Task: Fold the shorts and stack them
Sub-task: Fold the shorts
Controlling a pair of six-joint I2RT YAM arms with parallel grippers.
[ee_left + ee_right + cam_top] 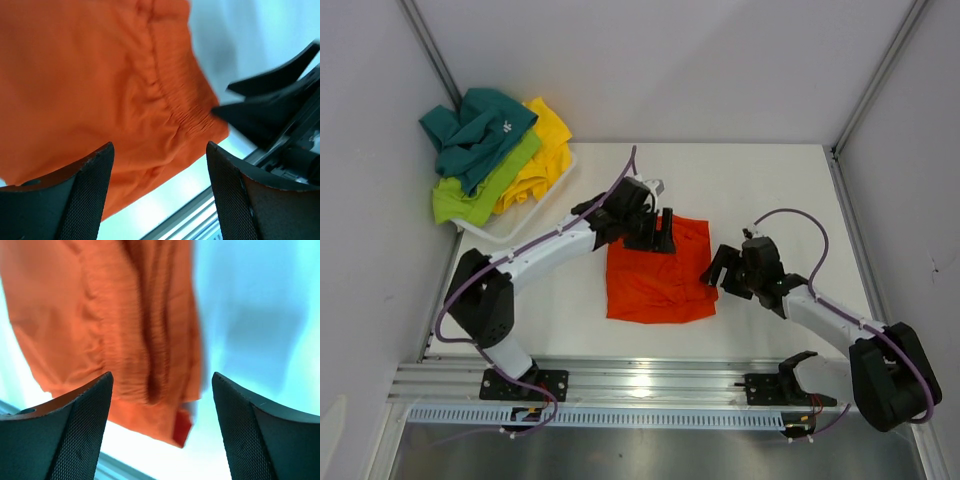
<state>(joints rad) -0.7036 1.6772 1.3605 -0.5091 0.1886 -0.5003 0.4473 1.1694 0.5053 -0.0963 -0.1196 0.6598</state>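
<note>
Your left jaws and right jaws both gape wide, holding nothing, by the soft, wrinkled orange shorts (655, 285) on the white surface (770, 190).

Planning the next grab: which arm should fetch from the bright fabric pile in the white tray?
Left. The pile of teal, lime and yellow fabric shorts sits in the far-left corner, on the left arm's side, nearer the open left gripper. The open right gripper would likely cross the orange fabric shorts.
</note>
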